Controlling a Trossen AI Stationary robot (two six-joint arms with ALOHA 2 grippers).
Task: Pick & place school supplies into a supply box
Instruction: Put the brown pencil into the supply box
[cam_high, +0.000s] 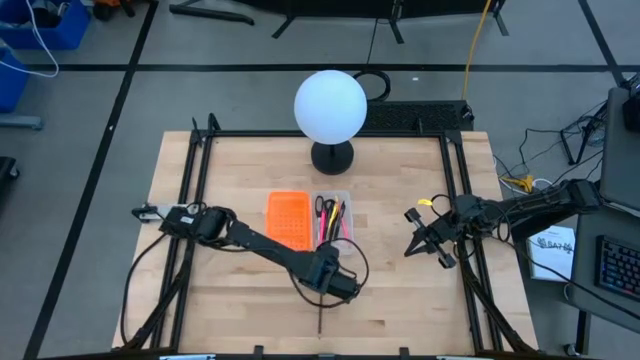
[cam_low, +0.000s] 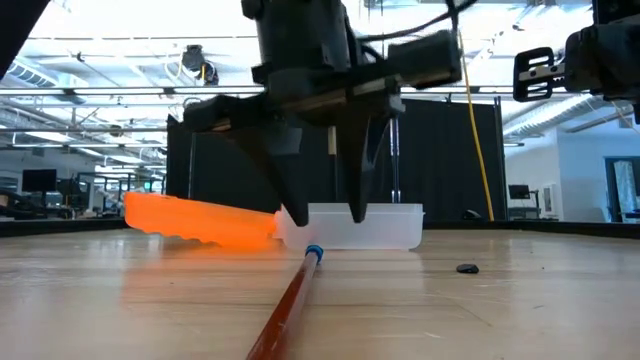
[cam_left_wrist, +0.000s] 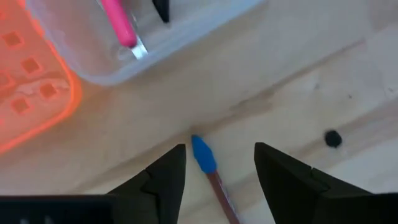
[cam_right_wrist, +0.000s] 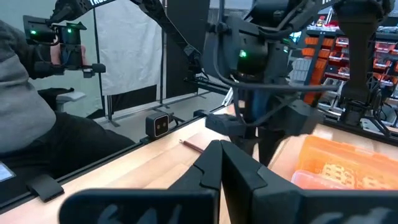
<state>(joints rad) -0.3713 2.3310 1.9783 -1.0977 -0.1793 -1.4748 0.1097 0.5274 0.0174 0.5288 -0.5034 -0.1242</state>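
A reddish-brown pencil (cam_high: 320, 316) (cam_low: 288, 302) with a blue end (cam_left_wrist: 203, 155) lies flat on the table, its blue end toward the supply box. My left gripper (cam_high: 335, 278) (cam_low: 328, 221) (cam_left_wrist: 221, 148) hangs over that end, open and pointing down, one finger on each side, touching nothing. The clear supply box (cam_high: 348, 200) (cam_low: 390, 228) (cam_left_wrist: 180, 37) rests flat just beyond. It holds black-handled scissors (cam_high: 320, 208), a pink pen (cam_left_wrist: 118, 18) and other pens. My right gripper (cam_high: 412, 244) (cam_right_wrist: 221, 149) waits shut, raised by the table's right edge.
An orange perforated piece (cam_high: 287, 220) (cam_low: 190, 220) (cam_left_wrist: 31, 87) lies against the box's left side. A white globe lamp (cam_high: 330, 105) on a black base stands at the far edge. A small black speck (cam_low: 467, 268) (cam_left_wrist: 333, 138) lies right of the pencil. A person sits beyond the table's near edge.
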